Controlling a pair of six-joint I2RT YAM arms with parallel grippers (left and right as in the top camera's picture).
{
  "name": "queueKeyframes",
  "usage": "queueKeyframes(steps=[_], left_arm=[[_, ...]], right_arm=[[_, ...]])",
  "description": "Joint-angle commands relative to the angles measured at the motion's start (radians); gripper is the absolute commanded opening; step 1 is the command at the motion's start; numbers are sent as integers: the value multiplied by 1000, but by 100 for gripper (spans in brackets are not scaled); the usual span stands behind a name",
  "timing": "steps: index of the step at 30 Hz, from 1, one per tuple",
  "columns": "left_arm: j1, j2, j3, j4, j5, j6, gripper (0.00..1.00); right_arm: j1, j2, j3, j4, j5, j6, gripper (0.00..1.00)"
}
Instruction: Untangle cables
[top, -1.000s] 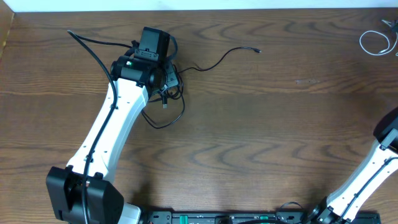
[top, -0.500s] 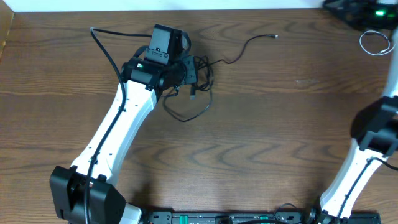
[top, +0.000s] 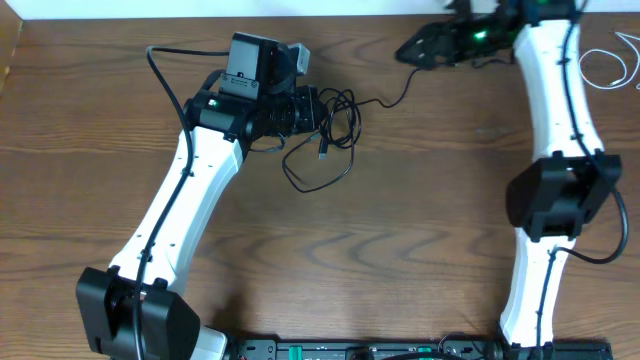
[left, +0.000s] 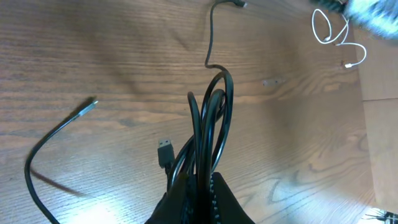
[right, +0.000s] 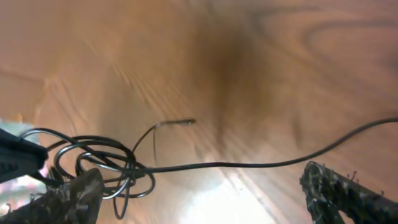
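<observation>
Because the black cable is looped over itself, the left fingers are pinched shut on its bundle, holding the coils together over the bench toward the far edge, left of centre. Its long tail runs out to the right fingers, which gape wide over that free end, probably to draw it clear. Well apart, the white cable lies coiled at the far right corner. No brand or writing is legible.
</observation>
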Motion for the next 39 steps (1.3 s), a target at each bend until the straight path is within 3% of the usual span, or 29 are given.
queueKeyframes(steps=[1,5,13,23,28,39], left_arm=[[3,11,7,1,-87,-68,8],[4,11,7,8,-175,-204,8],[4,11,7,13,-176,-252,8],[32,11,7,-2,-238,-251,8],[35,11,7,-2,-270,-311,8],[53,11,7,-5,-266,-347,8]], right_arm=[[76,4,3,-19,117,-24,93],[144,4,2,-21,189,-24,90],[255,21,1,-4,348,-19,89],[268,35,-28,17,185,-20,86],[301,36,-31,34,193,-16,82],[366,88,-107,222,338,319,76]])
